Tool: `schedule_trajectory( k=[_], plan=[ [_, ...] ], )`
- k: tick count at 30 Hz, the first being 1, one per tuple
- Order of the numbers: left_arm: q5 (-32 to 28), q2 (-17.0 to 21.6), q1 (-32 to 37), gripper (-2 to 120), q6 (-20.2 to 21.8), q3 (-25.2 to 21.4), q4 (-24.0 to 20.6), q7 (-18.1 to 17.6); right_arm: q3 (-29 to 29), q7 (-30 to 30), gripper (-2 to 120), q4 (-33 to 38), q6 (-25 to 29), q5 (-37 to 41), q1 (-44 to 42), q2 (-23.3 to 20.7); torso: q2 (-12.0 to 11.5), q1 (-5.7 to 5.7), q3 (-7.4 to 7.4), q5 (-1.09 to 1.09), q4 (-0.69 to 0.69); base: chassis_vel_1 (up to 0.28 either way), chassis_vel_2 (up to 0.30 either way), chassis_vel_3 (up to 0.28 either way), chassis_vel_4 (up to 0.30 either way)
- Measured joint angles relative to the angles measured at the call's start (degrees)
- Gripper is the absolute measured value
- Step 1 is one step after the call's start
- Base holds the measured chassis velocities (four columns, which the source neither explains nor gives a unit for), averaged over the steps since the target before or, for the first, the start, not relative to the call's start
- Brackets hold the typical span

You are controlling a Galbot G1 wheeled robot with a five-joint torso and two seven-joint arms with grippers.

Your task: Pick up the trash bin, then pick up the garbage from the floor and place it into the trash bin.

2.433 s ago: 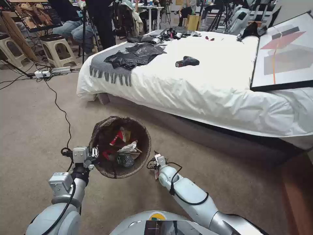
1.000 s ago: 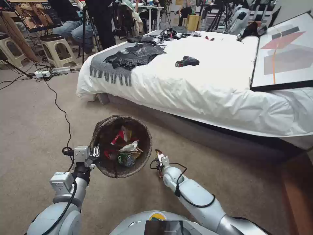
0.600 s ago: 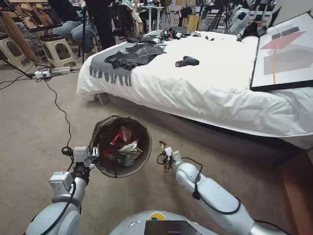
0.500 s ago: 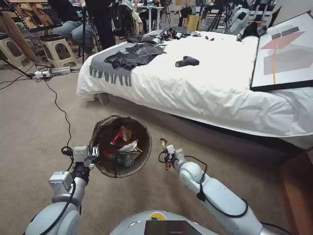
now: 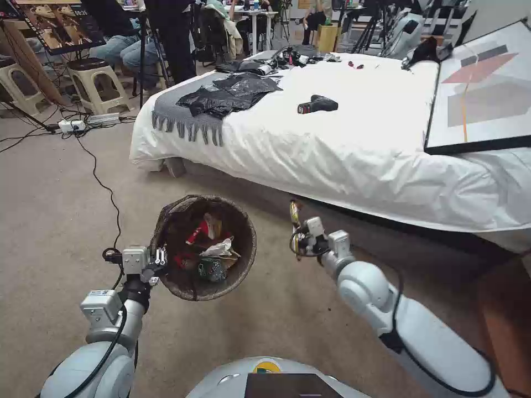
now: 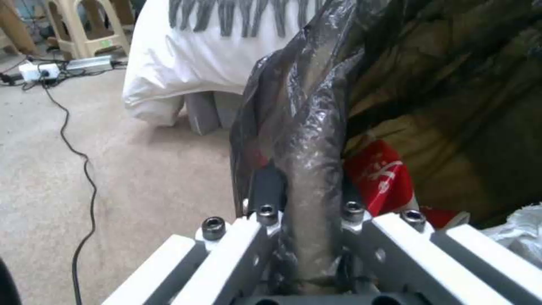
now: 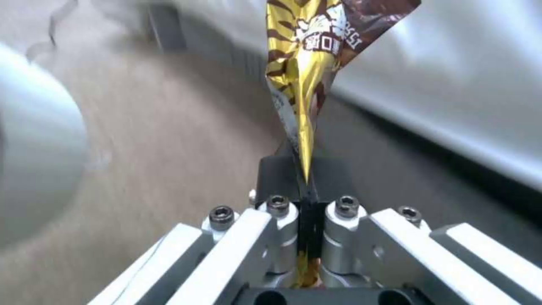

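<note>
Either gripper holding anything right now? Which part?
Left gripper clamps the bag-lined rim of the small round white plastic trash bin. Right gripper pinches a gold-and-brown foil snack wrapper by its middle.

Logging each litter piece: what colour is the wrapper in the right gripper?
Gold-yellow with dark brown markings; the snack wrapper shows best in the right wrist view.

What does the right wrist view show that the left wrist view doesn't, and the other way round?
Right wrist view: the right gripper shut on a gold-and-brown snack wrapper that stands up from its fingers, with blurred carpet and white bedding behind.

Left wrist view: the left gripper clamped on the bag-covered rim of the trash bin, a red-and-white cup inside the bin, and a black cable on the carpet.

Both: carpet floor and the edge of the white-covered bed, each seen past a shut gripper.
</note>
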Motion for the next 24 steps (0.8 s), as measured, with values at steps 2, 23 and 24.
schedule_trajectory(
  k=[2, 23, 24],
  plan=[
    [-0.1, 0.0, 0.0, 3, 0.1, 0.0, 0.0, 0.0, 1.7, 0.5, 0, 4.0, -0.3, 2.5, 0.9, -1.8, 0.0, 0.00, 0.00, 0.00, 0.00, 0.000, 0.000, 0.000, 0.000],
    [0.6, 0.1, 0.2, 3, 0.4, 0.5, 0.0, 0.0, -9.5, -16.0, 0, 12.0, -3.2, 16.2, 25.8, -2.2, 0.0, 0.00, 0.00, -0.02, 0.01, 0.000, 0.000, 0.000, 0.000],
    [0.6, 0.1, 0.2, 3, 0.4, 0.6, 0.0, 0.0, -11.1, -16.1, 0, 11.8, -3.5, 16.3, 26.9, -1.7, 0.0, 0.00, 0.00, -0.01, 0.01, 0.000, 0.000, 0.000, 0.000]
  ],
)
